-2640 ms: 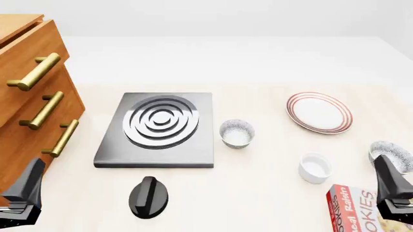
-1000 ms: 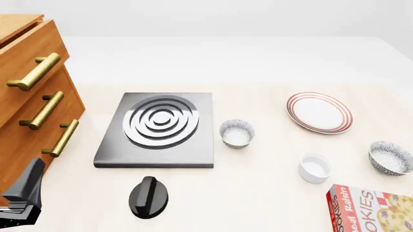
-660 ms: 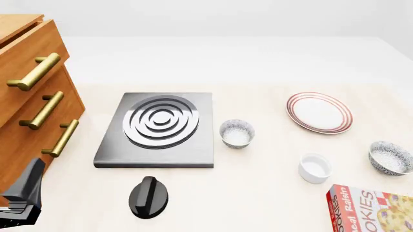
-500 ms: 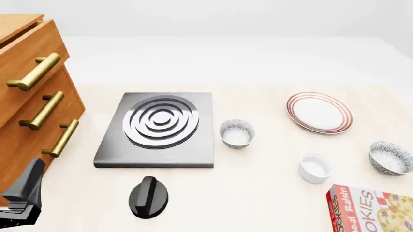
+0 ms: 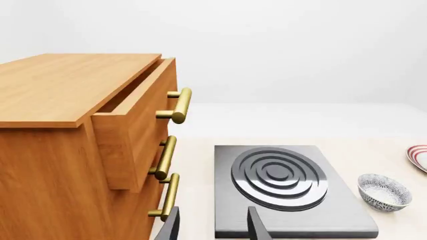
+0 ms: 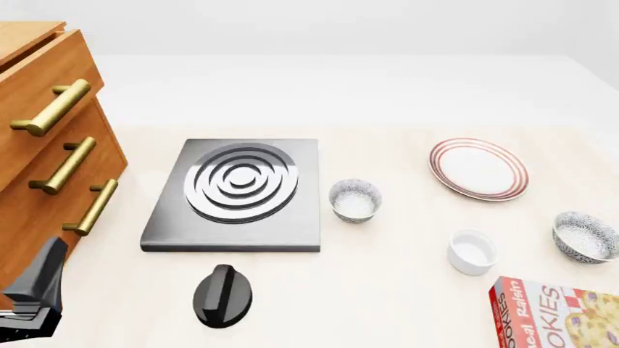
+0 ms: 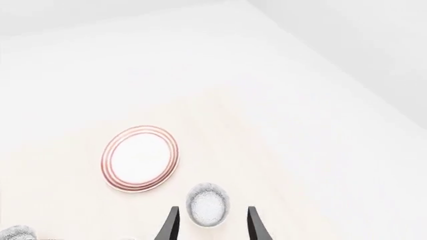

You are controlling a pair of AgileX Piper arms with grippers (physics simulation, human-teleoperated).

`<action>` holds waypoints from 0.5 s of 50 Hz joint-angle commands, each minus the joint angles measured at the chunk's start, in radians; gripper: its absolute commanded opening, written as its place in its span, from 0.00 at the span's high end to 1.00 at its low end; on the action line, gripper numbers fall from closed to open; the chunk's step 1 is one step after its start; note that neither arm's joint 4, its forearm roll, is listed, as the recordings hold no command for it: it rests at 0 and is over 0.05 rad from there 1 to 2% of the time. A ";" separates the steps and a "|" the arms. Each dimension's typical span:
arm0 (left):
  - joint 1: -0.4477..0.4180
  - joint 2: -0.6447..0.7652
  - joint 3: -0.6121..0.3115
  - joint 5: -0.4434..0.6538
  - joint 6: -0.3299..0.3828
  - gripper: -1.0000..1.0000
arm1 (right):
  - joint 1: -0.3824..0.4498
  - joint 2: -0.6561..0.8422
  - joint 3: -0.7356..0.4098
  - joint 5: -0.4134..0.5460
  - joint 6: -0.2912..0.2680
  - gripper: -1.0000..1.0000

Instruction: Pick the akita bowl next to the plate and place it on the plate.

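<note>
The plate, white with red rings, lies at the right of the table. The akita bowl stands nearer me and to the plate's right, speckled outside and white inside. Its twin sits beside the stove. In the right wrist view my right gripper is open above the table, the akita bowl showing between its fingers and the plate beyond. The right gripper is out of the front view. My left gripper is open and holds nothing, low at the front left corner.
A grey stove plate with a black knob in front of it fills the middle left. A wooden drawer cabinet stands at the left. A white ramekin and a cookies box lie near the akita bowl.
The right gripper, seen at the lower right of the front view 2.6 s ago, has left that view. Nothing has moved in the last second.
</note>
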 commanded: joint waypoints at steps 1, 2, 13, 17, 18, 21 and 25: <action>0.000 0.000 0.000 0.000 0.000 0.00 | -0.032 0.079 -0.029 0.009 -0.043 0.00; 0.000 0.000 0.000 0.000 0.000 0.00 | -0.032 0.081 -0.037 0.013 -0.041 0.00; 0.000 0.000 0.000 0.000 0.000 0.00 | -0.052 0.120 -0.007 -0.037 -0.031 0.00; 0.000 0.000 0.000 0.000 0.000 0.00 | -0.045 0.142 0.009 -0.058 -0.034 0.00; 0.000 0.000 0.000 0.000 0.000 0.00 | -0.044 0.159 -0.037 -0.024 -0.043 0.00; 0.000 0.000 0.000 0.000 0.000 0.00 | -0.047 0.171 -0.007 -0.070 -0.038 0.00; 0.000 0.000 0.000 0.000 0.000 0.00 | -0.058 0.194 0.030 -0.118 -0.038 0.00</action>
